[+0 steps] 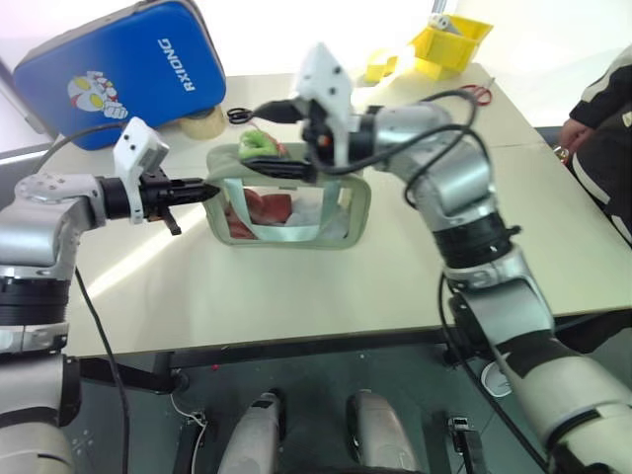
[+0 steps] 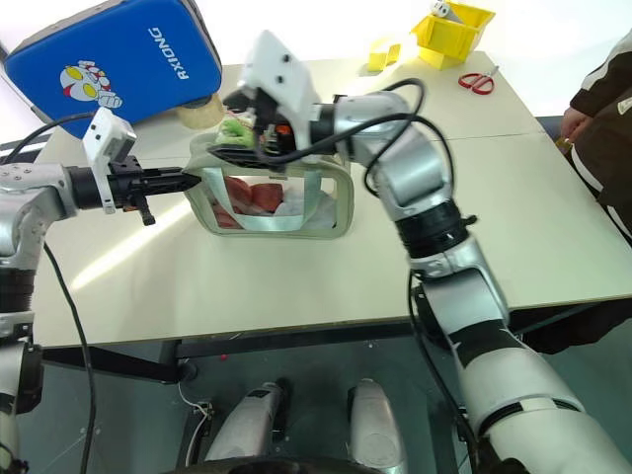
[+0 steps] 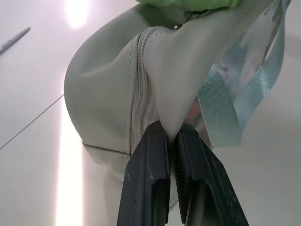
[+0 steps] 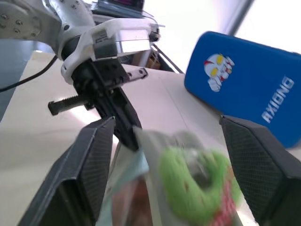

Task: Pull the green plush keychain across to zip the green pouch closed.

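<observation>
The green pouch (image 1: pixel 286 212) stands on the table, its clear front showing pink and white contents and a mint ribbon handle (image 3: pixel 221 113). My left gripper (image 1: pixel 202 188) is shut on the pouch's left end, pinching the fabric beside the zipper (image 3: pixel 141 94). The green plush keychain (image 1: pixel 259 141) sits on top of the pouch near that end. My right gripper (image 2: pixel 237 126) reaches in level from the right, open, with its two fingers either side of the keychain (image 4: pixel 193 188) and not closed on it.
A big blue cartoon-printed case (image 1: pixel 128 64) leans at the back left, with tape rolls (image 1: pixel 202 123) beside it. Yellow bins (image 1: pixel 449 39) and red scissors (image 2: pixel 477 82) lie at the far right. A person (image 1: pixel 602 128) stands at the table's right side.
</observation>
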You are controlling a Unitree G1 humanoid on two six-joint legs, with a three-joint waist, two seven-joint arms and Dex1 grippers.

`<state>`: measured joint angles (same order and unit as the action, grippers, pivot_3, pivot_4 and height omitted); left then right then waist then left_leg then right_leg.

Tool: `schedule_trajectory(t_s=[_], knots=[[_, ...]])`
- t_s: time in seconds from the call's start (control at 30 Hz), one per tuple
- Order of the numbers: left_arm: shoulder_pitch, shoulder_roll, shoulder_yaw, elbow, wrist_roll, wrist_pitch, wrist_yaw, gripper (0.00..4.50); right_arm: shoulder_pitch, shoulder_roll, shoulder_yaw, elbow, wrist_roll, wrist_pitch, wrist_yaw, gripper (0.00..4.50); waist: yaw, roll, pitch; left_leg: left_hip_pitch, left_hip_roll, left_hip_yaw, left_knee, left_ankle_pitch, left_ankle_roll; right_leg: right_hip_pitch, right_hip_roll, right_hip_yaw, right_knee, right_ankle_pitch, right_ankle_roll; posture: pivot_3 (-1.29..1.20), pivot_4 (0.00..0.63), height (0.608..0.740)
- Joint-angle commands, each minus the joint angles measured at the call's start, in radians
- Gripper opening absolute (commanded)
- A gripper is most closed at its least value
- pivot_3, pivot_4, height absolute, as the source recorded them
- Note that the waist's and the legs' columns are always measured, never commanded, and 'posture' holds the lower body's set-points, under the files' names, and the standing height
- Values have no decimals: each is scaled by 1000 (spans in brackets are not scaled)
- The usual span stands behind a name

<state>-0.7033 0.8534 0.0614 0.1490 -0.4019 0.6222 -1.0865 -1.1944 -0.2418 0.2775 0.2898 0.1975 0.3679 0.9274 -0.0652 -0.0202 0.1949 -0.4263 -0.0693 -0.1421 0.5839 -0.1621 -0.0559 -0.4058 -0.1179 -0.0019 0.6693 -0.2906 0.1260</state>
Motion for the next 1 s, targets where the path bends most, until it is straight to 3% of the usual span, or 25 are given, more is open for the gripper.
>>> schedule_trajectory(t_s=[0.03, 0.17, 0.27, 0.43, 0.63, 1.0], knots=[[10, 17, 42, -48, -17, 5, 11, 0, -18, 10, 15, 54, -54, -95, 4, 3661, 2, 0, 0, 0, 0, 0, 0, 0, 0, 0, 0, 0, 0, 0, 0, 0, 150, 740], [22, 28, 58, -83, -29, 35, 25, 0, -20, 14, 40, 116, -107, -155, 11, 3661, -4, 0, 0, 0, 0, 0, 0, 0, 0, 0, 0, 0, 1, 0, 0, 0, 150, 740], [30, 35, 68, -110, -39, 59, 34, 0, -30, 15, 34, 160, -132, -177, 7, 2455, -5, 0, 0, 0, 0, 0, 0, 0, 0, 0, 0, 0, 1, 0, 0, 0, 150, 740], [35, 36, 73, -130, -43, 77, 44, 0, -31, 22, 9, 174, -138, -169, -6, 21, -5, 0, 0, 0, 0, 0, -1, 0, 0, -1, 0, 0, 1, 0, 0, 0, 150, 740], [35, 37, 70, -131, -42, 80, 44, 0, -32, 6, -99, 134, -88, -36, -83, 21, -4, 0, 0, 0, 0, 0, -1, 0, 0, -1, 0, 0, 1, 0, 0, 0, 150, 740], [45, 42, 60, -132, -35, 70, 43, 0, 123, -228, -242, -76, -74, 229, -184, 21, -2, 0, 0, 0, 0, 0, -1, 0, 0, -1, 0, 0, 0, 0, 0, 0, 150, 740]])
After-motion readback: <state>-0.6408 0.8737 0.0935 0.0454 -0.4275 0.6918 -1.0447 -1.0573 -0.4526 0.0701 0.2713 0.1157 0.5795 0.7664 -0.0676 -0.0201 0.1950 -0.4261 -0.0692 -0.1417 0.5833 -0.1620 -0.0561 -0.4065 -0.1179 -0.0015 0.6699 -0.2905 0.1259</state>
